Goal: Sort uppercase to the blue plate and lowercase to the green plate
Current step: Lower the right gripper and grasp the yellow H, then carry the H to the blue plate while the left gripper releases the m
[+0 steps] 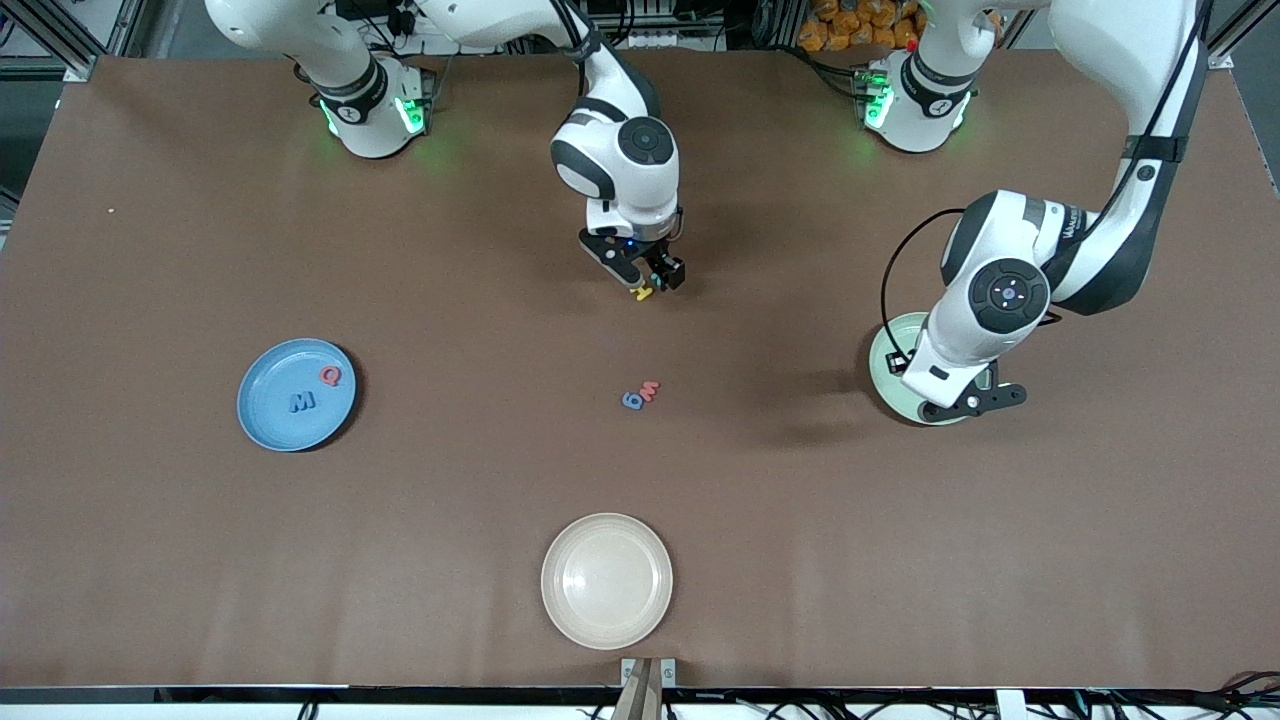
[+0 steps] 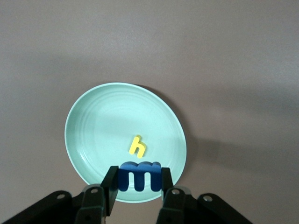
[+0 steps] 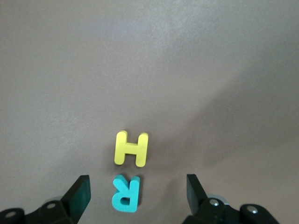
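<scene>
Brown tabletop [image 1: 200, 550], front view. Blue plate [image 1: 270, 425] toward the right arm's end, holding blue M [image 1: 302, 401] and red Q [image 1: 330, 376], apart from each other. Beige plate [image 1: 575, 610] nearest the camera, nothing in it. Green plate [image 1: 885, 352] toward the left arm's end, mostly covered by the left arm's wrist. Blue g [image 1: 631, 401] and red m [image 1: 650, 390] on bare table mid-table, touching or nearly so. Right gripper [image 1: 650, 285] low over the table, farther from the camera than that pair; yellow H [image 1: 643, 294] visible at its fingertips. Left gripper [image 1: 950, 400] over the green plate; fingers hidden in this view.

Left wrist view. Green plate [image 2: 93, 126] directly below. Yellow h [image 2: 137, 146] lying flat inside it, off centre. Left gripper [image 2: 139, 179] clamped narrowly on blue m [image 2: 140, 176], held above the plate's rim area. No other letter in the plate.

Right wrist view. Yellow H [image 3: 131, 148] and teal R [image 3: 126, 193] flat on bare table, just beside each other, not touching. Right gripper [image 3: 138, 189] with jaws wide, one finger on each side of the R, neither pad touching it. No container visible.
</scene>
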Tool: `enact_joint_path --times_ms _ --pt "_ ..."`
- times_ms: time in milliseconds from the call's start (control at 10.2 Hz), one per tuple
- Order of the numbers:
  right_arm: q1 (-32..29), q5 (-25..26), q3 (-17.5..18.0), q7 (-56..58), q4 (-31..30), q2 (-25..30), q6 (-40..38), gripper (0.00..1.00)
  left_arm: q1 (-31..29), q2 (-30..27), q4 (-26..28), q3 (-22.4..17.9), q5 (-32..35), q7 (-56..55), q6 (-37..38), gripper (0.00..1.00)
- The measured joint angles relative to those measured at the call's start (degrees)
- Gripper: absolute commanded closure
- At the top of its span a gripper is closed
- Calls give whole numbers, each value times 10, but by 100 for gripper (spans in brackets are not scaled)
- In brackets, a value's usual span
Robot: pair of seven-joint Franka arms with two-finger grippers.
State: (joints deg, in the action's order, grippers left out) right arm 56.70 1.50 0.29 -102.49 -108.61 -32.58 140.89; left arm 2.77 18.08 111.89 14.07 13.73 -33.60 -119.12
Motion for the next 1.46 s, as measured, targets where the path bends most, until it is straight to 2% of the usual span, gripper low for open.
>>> enact_joint_path --times_ms 585,683,780,878,976,1463 --pt "-7 0 -6 0 -3 -21 23 23 0 0 4 1 0 10 7 100" --pt "-10 0 -6 0 -3 -22 23 31 0 0 4 1 0 10 8 100" --pt "-12 0 -6 0 -3 -23 23 48 0 0 4 2 0 10 8 100" --pt "-14 0 -6 0 -3 -24 25 80 0 0 4 2 0 10 9 100" --pt "-14 0 -6 0 -1 -24 30 100 0 0 5 2 0 10 11 100" --pt "-25 0 -6 38 4 -23 21 100 0 -1 5 3 0 10 18 100"
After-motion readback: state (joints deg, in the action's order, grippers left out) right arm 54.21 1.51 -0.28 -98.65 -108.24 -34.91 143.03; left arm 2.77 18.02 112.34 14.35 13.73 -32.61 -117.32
